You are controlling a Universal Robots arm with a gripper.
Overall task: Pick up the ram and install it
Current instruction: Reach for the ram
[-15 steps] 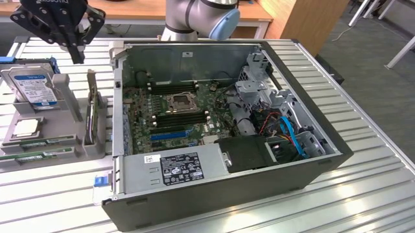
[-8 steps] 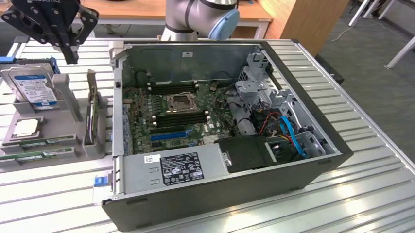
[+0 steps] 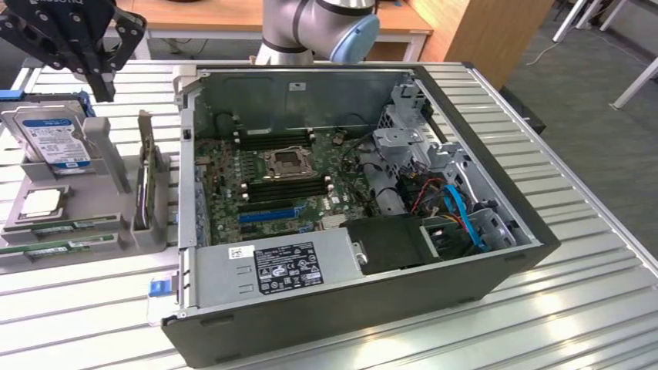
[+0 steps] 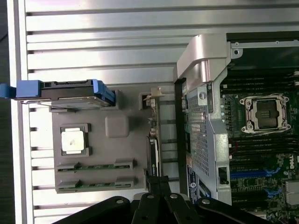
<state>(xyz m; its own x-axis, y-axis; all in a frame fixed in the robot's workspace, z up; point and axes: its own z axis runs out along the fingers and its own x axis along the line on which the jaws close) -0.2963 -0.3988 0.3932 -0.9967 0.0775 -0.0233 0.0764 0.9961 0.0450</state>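
- Nearest, at the front edge of the grey moulded holder block (image 3: 122,231) on the exterior view's left: a long, thin green circuit-board ram stick (image 3: 52,249). It stands on its long edge in a slot, with paler marks along its length.
- Just behind it, a second green ram stick (image 3: 72,224) of the same shape stands parallel in its own slot. Both untouched.
- Further back on the block: a square silver processor chip (image 3: 41,202), beside it an upright grey-edged expansion card (image 3: 147,185), then a silver hard drive with a blue-and-white label (image 3: 54,135), standing tilted.
- The black two-finger gripper (image 3: 102,91) hangs above the hard drive, pointing down, clear of it and well apart from both sticks. Jaws pressed together, nothing between them. In the wrist view the fingers (image 4: 153,186) meet in one narrow tip.
- Farthest: a grey arm joint with a blue cap (image 3: 313,27), behind the open dark-grey computer case (image 3: 360,308).
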